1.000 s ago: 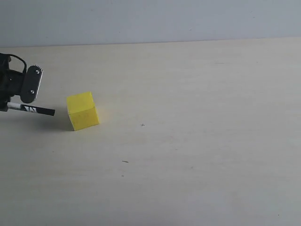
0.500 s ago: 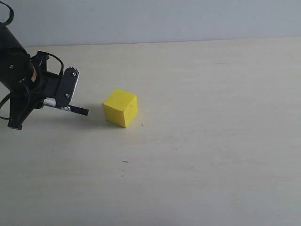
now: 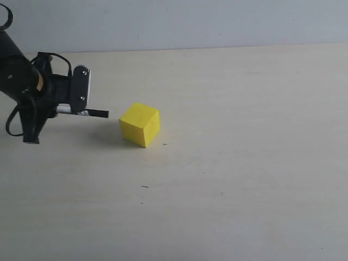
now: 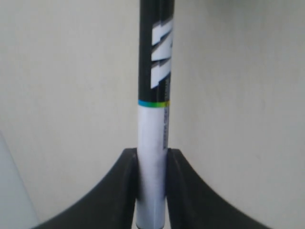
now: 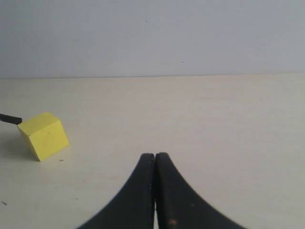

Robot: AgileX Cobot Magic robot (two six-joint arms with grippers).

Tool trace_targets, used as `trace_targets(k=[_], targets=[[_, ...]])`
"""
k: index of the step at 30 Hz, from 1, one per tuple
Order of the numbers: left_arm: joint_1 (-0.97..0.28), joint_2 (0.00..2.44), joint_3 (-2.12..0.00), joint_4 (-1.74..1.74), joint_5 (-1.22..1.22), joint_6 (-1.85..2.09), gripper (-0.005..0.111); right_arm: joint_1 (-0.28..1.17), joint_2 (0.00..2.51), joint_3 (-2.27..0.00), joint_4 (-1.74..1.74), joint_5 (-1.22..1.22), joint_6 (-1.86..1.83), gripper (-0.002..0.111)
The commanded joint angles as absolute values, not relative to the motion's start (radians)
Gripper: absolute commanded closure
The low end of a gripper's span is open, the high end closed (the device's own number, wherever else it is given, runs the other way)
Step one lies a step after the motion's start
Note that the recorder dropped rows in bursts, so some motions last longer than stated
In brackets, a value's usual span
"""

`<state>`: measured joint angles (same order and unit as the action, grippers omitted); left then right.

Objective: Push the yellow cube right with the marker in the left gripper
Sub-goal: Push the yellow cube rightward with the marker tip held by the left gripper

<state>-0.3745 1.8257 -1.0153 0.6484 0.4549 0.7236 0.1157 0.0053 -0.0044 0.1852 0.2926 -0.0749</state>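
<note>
Left wrist view shows the left gripper (image 4: 152,160) clamped narrowly on the marker (image 4: 153,129). Its two black fingers (image 4: 128,186) press on the white barrel from either side. The black label band with white marks runs on ahead of them, out of the picture.

In the exterior view the left gripper (image 3: 76,106) sits at the left edge, with loose black cables (image 3: 11,117) looping round the arm. The marker (image 3: 95,113) sticks out of it nearly level, with its black tip pointing right toward the yellow cube (image 3: 140,124). Tip and cube are near each other but apart, with a strip of bare table between them, and the tip seems to hang above the surface.

A second ago the cube lay further left and the arm was barely in the picture. Half a second ago the cube had already reached its present spot, turned corner-forward, and it has hardly shifted since. Over that half second the marker has risen and levelled out, and its tip is a little further right.

The right gripper (image 5: 155,160) is empty, its fingers pressed together. Its camera sees the yellow cube (image 5: 44,135) well off to one side, with the marker's tip (image 5: 9,119) just beside it.

The table (image 3: 244,163) is pale cream and matte, with a tiny cross mark (image 3: 165,144) just right of the cube and a small dark speck (image 3: 144,186) nearer the camera. Behind the table's far edge stands a plain grey-white wall (image 3: 190,22).
</note>
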Motion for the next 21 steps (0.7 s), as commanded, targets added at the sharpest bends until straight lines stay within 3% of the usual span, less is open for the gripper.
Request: trace_targets(k=[1,5,15,21], targets=[[-0.457,1.851,-1.022,0.624,0.364,0.699,0.107,0.117,0.000,0.000,0.184,0.286,-0.077,0.108],[-0.500,1.862,-1.022,0.636,0.368,0.696,0.107,0.117,0.000,0.000,0.184,0.286,-0.077,0.108],[-0.418,1.860,-1.031,0.617,0.521,0.671,0.107,0.117,0.000,0.000,0.184,0.286,-0.077,0.108],[-0.492,1.860,-1.031,0.565,0.456,0.671,0.107,0.117,0.000,0.000,0.184,0.286,-0.077,0.108]])
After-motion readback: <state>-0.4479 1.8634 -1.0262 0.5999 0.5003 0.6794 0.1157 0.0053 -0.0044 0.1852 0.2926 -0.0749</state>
